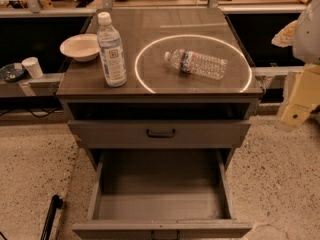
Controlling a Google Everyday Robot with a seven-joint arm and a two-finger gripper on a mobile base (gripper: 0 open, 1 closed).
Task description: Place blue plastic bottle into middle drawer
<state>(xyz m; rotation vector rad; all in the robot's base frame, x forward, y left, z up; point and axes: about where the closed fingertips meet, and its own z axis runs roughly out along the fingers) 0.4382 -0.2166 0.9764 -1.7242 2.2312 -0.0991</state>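
Note:
The blue plastic bottle stands upright on the left side of the cabinet top, with a white cap and a pale label bearing a small dark square. The middle drawer is pulled wide open below, grey and with nothing in it. My gripper is at the right edge of the view, beside the cabinet's right front corner, well above the top and far from the bottle. It holds nothing that I can see.
A ribbed clear bottle with a red-and-blue label lies inside a bright ring on the cabinet top. A white bowl sits at the left edge. The shallower drawer with a black handle is slightly out. A white cup stands off to the left.

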